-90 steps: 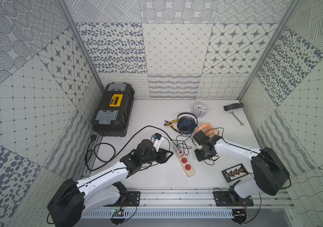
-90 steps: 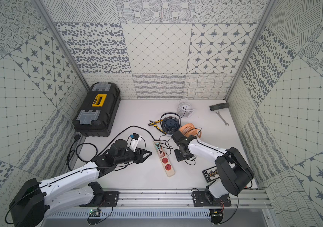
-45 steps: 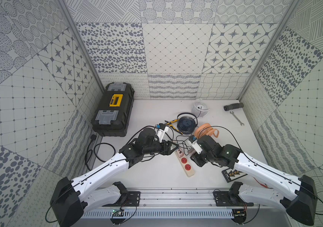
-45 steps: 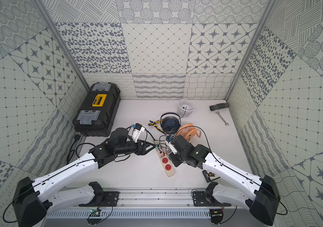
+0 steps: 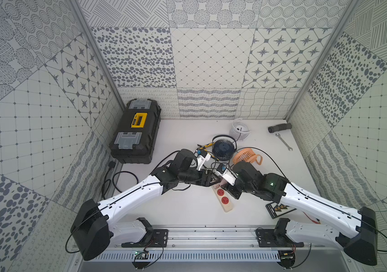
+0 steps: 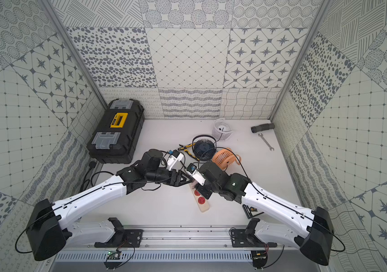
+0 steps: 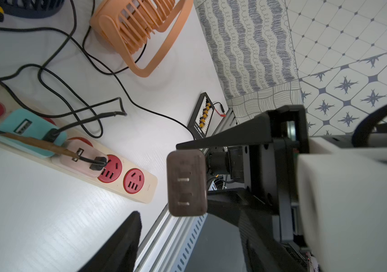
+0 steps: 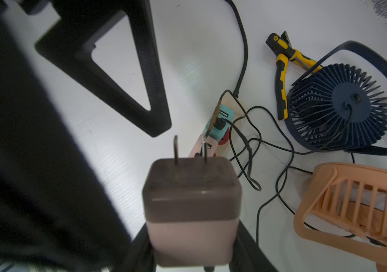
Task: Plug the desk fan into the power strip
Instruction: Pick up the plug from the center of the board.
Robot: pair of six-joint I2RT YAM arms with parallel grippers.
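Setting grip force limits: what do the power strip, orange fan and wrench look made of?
Power strip: cream plastic, smooth matte, moulded rounded edges. Orange fan: moulded plastic, matte, thin grille ribs. Wrench: probably bare steel, grey with slight sheen; too small to confirm.

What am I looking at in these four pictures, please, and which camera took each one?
The left arm and the right arm are white robot arms mounted on a rail at the front of the table. Two pictures come from a camera pair overhead, looking down on everything; the other two come from a camera on each arm's wrist. On it lie a power strip with two adapters plugged in and two red sockets free, a navy fan, an orange fan, a white fan, a black toolbox, pliers and a wrench. The right arm's fingers grip a pinkish plug adapter near the strip. The left arm's fingers stand open, holding nothing.
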